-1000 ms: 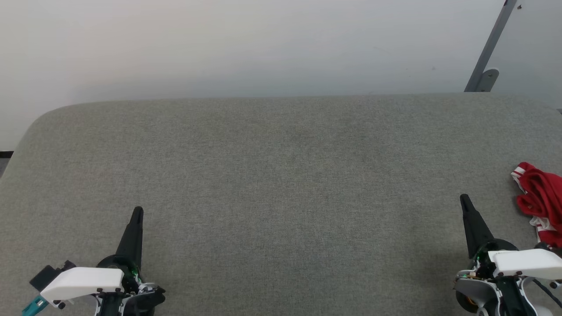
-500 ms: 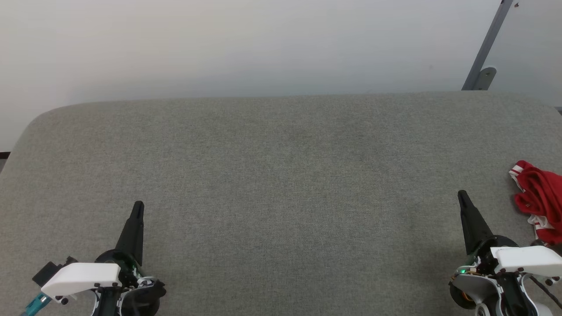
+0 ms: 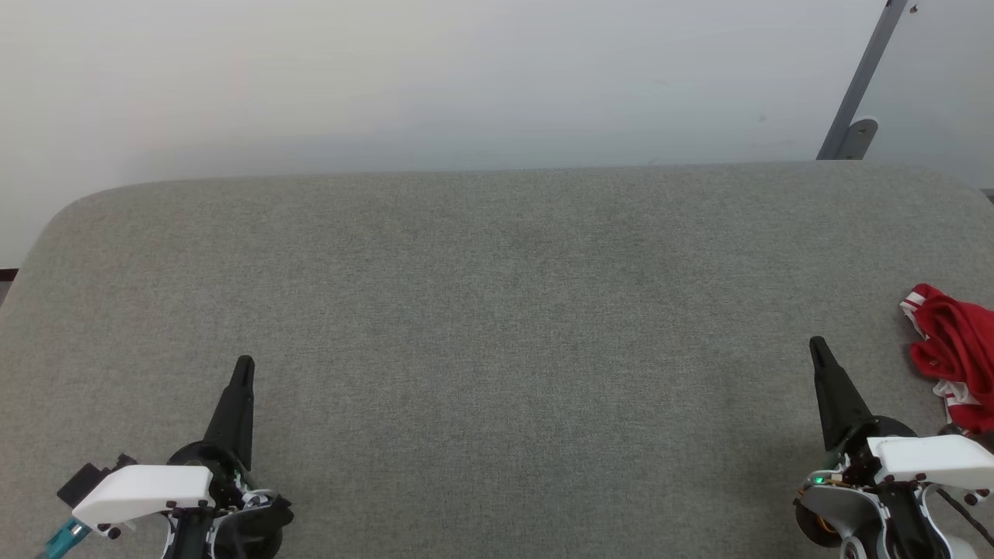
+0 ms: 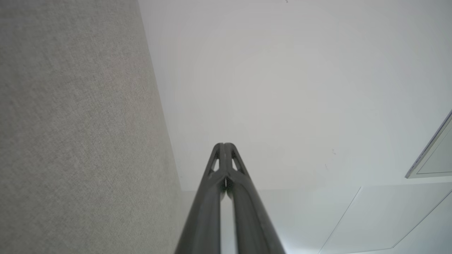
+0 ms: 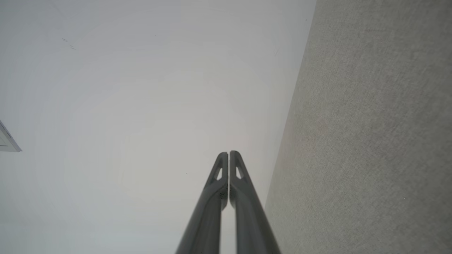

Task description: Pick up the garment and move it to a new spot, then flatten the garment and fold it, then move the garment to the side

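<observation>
Right claw (image 3: 817,347): closed tight, empty, poised over the table (image 3: 497,310) near its right edge. Left claw (image 3: 244,366): likewise closed and empty, near the front left corner. Crumpled red jersey (image 3: 954,353) heaped at the right edge, just beyond the right claw. Best opened wide first, then swung rightward, lowered onto a raised fold, pinched deep rather than at the striped trim.

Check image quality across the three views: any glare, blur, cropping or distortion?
Head view: even soft light, no glare, sharp; the garment is cropped by the right edge. Left wrist view: left gripper sharp at the tip, softer toward the bottom edge, frame rolled so the grey surface stands on the left. Right wrist view: same, mirrored.
</observation>
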Tool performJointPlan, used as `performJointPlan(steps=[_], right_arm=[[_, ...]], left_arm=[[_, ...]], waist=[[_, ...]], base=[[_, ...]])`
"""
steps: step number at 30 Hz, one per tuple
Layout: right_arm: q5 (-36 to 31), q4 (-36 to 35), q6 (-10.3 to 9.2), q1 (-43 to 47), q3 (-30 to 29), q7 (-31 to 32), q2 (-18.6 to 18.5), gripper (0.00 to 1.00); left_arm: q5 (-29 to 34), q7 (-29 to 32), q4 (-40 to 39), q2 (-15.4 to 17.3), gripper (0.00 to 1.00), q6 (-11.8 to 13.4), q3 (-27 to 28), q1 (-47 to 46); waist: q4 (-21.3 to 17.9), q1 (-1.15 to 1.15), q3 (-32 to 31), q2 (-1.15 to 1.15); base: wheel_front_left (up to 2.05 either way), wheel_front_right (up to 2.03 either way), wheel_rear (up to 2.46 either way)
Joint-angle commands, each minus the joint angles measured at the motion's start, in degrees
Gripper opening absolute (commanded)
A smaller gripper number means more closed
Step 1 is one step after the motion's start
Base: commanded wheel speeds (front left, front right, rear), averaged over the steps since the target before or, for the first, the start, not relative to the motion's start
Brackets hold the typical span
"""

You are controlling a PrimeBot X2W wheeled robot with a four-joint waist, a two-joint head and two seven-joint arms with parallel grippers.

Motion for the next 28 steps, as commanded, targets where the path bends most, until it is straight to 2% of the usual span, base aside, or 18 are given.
performJointPlan(steps=[1, 28], right_arm=[[0.21, 0.01, 0.00, -0.28, 0.10, 0.10, 0.06, 0.00], [0.22, 0.00, 0.00, -0.27, 0.10, 0.09, 0.06, 0.00]], left_arm=[[0.16, 0.30, -0.01, -0.09, 0.00, 0.13, 0.24, -0.66], [0.43, 0.47, 0.00, -0.28, 0.00, 0.13, 0.53, -0.70]], waist=[[0.00, 0.00, 0.00, 0.00], [0.00, 0.00, 0.00, 0.00]], base=[[0.00, 0.00, 0.00], [0.00, 0.00, 0.00]])
